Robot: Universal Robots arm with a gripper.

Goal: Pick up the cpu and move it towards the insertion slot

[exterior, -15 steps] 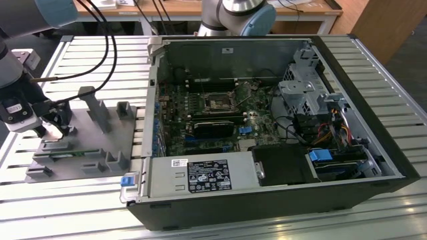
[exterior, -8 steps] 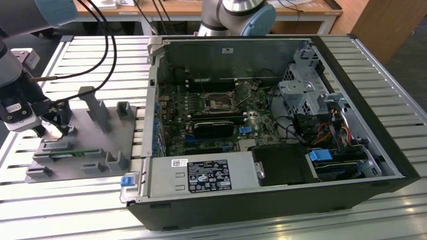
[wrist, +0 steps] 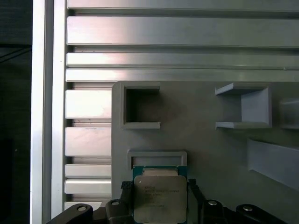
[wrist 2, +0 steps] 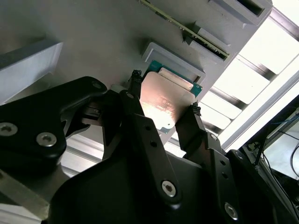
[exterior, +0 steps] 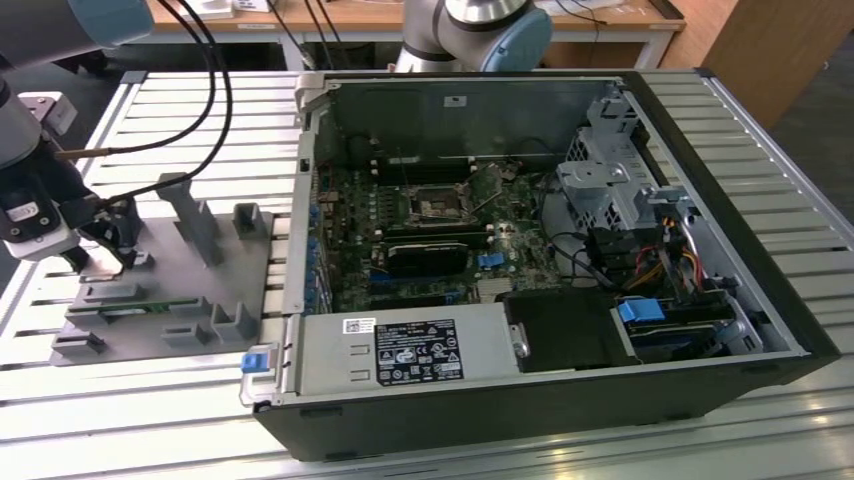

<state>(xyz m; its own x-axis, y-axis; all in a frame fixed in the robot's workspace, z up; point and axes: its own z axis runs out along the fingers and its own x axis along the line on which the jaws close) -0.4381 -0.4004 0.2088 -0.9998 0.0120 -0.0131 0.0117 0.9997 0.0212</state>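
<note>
The cpu (wrist 2: pixel 164 105) is seen as a small flat square with a pale, silvery metal top that catches a pinkish sheen, stepped at its border, and a thin green edge is shown along one side. In the first wrist view the cpu (wrist: pixel 160 198) is marked with faint print, and the same green edge is seen at its far side. It is gripped on two opposite sides by the gripper (wrist 2: pixel 164 99), whose black fingers (wrist 2: pixel 197 126) are closed to the chip's width and pressed against its edges. The chip is held at a shallow framed recess (wrist: pixel 156 156) of the grey fixture (wrist: pixel 210 140); whether it has been raised clear of that recess cannot be told. A narrow green memory stick (wrist 2: pixel 187 30) is lodged in the fixture nearby. In the exterior view the gripper (exterior: pixel 104 255) is placed over the fixture (exterior: pixel 174 300) at the view's left, on the slatted table (exterior: pixel 174 110). The slot (exterior: pixel 437 203) is set well apart, inside the opened case (exterior: pixel 747 300).
</note>
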